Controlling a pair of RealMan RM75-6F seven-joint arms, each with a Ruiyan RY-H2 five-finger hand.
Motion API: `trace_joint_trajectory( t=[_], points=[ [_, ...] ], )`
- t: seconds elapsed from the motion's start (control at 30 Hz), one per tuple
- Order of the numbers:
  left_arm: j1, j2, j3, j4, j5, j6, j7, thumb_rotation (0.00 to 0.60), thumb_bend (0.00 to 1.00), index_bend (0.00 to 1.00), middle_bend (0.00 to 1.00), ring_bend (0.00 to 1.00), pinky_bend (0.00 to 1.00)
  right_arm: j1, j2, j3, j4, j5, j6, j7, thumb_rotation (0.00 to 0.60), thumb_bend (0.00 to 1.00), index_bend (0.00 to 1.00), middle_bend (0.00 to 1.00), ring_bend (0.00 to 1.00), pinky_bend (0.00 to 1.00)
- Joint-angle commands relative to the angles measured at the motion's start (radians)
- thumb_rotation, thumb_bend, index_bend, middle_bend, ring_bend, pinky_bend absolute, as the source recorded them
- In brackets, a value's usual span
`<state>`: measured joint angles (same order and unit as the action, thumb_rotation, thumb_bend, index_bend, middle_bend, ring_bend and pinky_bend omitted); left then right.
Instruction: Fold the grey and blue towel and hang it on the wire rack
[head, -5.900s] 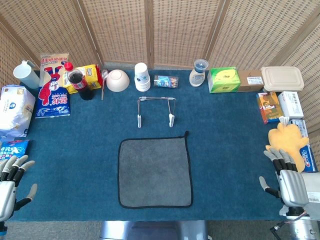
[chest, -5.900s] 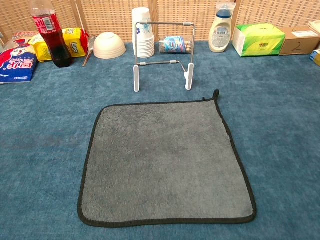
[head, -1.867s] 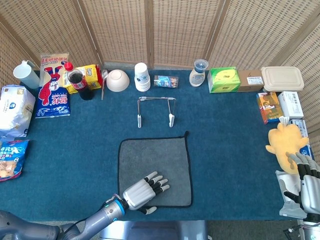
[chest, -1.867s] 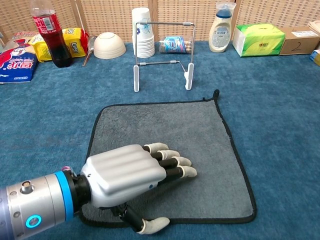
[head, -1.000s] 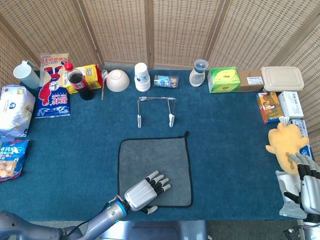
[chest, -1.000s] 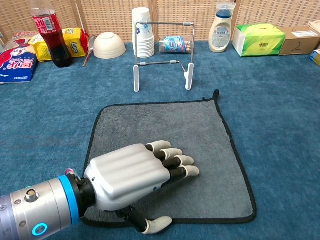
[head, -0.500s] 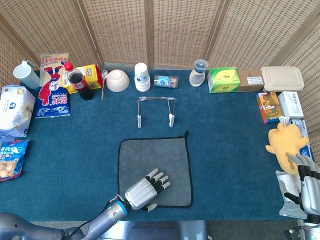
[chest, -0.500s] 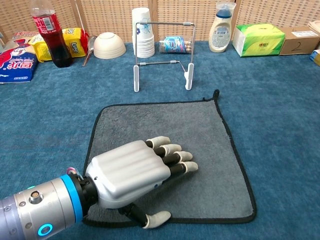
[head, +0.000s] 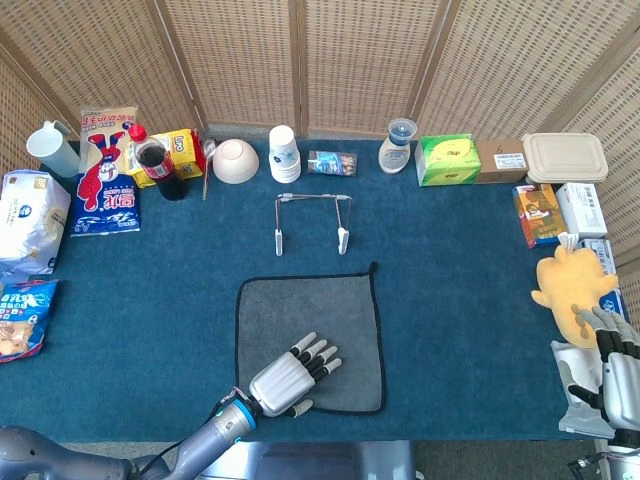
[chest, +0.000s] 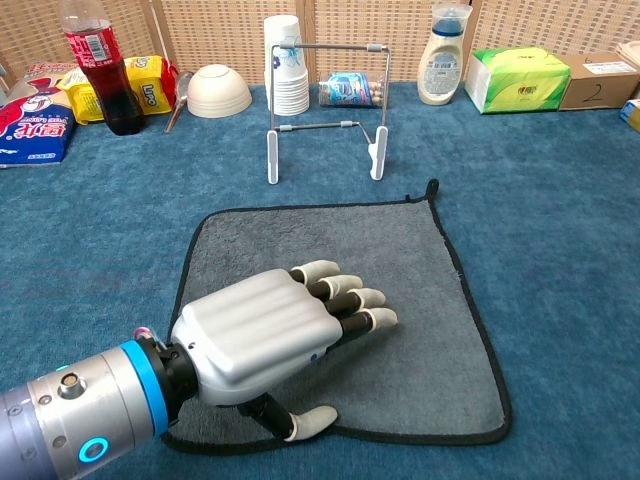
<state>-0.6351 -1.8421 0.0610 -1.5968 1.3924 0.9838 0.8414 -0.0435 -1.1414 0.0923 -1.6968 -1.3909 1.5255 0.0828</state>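
The grey towel (head: 330, 315) with a dark hem lies flat at the front middle of the blue table, its hanging loop at the far right corner. My left hand (head: 291, 378) lies over its near left part with the fingers stretched out across the cloth (chest: 400, 260). In the chest view, the left hand (chest: 270, 340) has its thumb at the towel's front hem; a grip is not evident. The wire rack (head: 312, 222) stands upright just behind the towel, bare (chest: 325, 100). My right hand (head: 617, 375) hovers at the table's near right corner, fingers apart, holding nothing.
Along the back edge stand a cola bottle (chest: 95, 65), a white bowl (chest: 220, 92), stacked paper cups (chest: 285, 70), a lotion bottle (chest: 445, 55) and a green tissue box (chest: 515, 78). Snack bags (head: 30, 220) line the left side. Boxes and a yellow plush toy sit on the right.
My left hand has come down and moved right onto the towel, its thumb now at the front hem. The right hand has moved a little to the right.
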Motion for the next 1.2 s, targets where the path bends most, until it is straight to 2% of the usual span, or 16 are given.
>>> trace_joint_trajectory(
  t=[0.03,0.33,0.37,0.43,0.5,0.57,0.87,1.2],
  points=[
    [0.001,0.005,0.007,-0.008,0.008,0.003,-0.008,0.386,0.00,0.01,0.00,0.00,0.00,0.000,0.000,0.000,0.000,0.000,0.000,0.000,0.600,0.35,0.12,0.11,0.00,0.00],
    [0.001,-0.005,0.003,0.007,-0.008,-0.002,0.007,0.391,0.00,0.01,0.00,0.00,0.00,-0.003,-0.002,-0.002,0.002,0.002,-0.001,0.003,0.600,0.35,0.12,0.11,0.00,0.00],
    [0.002,-0.007,0.002,0.010,-0.007,0.001,0.008,0.405,0.00,0.01,0.00,0.00,0.00,-0.003,-0.002,-0.002,0.003,0.001,-0.001,0.004,0.600,0.35,0.12,0.11,0.00,0.00],
    [0.005,-0.015,-0.002,0.018,-0.003,0.012,0.009,0.471,0.00,0.02,0.00,0.00,0.00,-0.003,-0.001,-0.001,0.003,0.000,0.001,0.005,0.600,0.34,0.12,0.11,0.00,0.00],
    [0.008,-0.021,-0.004,0.024,0.001,0.021,0.006,0.571,0.00,0.03,0.02,0.00,0.00,-0.004,-0.001,-0.001,0.003,-0.001,0.002,0.005,0.600,0.35,0.12,0.11,0.00,0.00],
    [0.013,-0.027,-0.008,0.032,0.008,0.034,0.000,0.600,0.00,0.05,0.03,0.00,0.00,-0.004,0.000,0.000,0.003,-0.002,0.004,0.006,0.600,0.35,0.12,0.11,0.00,0.00],
    [0.021,-0.023,-0.004,0.032,0.025,0.048,-0.022,0.600,0.00,0.14,0.05,0.00,0.00,-0.005,0.000,-0.001,0.003,-0.002,0.002,0.006,0.600,0.35,0.12,0.11,0.00,0.00],
    [0.031,0.010,0.001,-0.014,0.008,0.037,-0.063,0.600,0.00,0.15,0.06,0.00,0.00,-0.004,-0.001,-0.001,0.003,-0.001,-0.002,0.005,0.600,0.34,0.12,0.11,0.00,0.00]
  ],
)
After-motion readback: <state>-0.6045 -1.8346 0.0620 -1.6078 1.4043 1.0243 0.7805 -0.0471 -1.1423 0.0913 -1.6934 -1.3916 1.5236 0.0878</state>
